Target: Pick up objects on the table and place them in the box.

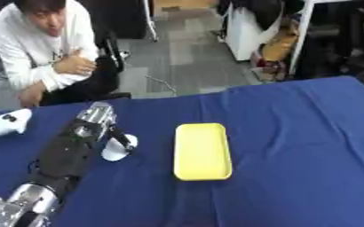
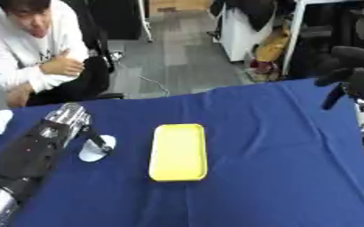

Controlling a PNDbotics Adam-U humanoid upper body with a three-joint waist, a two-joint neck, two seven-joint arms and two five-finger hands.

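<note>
A flat yellow box (image 1: 203, 151) lies in the middle of the blue table. To its left a small white round object (image 1: 115, 151) sits on the cloth. My left hand (image 1: 94, 122) has come in from the lower left and is seen from behind. It hangs just above and left of the white object, with a dark part of it lying against the object's top. Whether it holds the object is hidden. My right hand (image 2: 354, 82) is raised at the right edge, open, above the table's far right corner and holding nothing.
A white thing with dark spots (image 1: 4, 123) lies at the table's left edge. The blue cloth (image 1: 294, 146) is rumpled right of the box. A seated person in white is beyond the far left edge, not touching anything.
</note>
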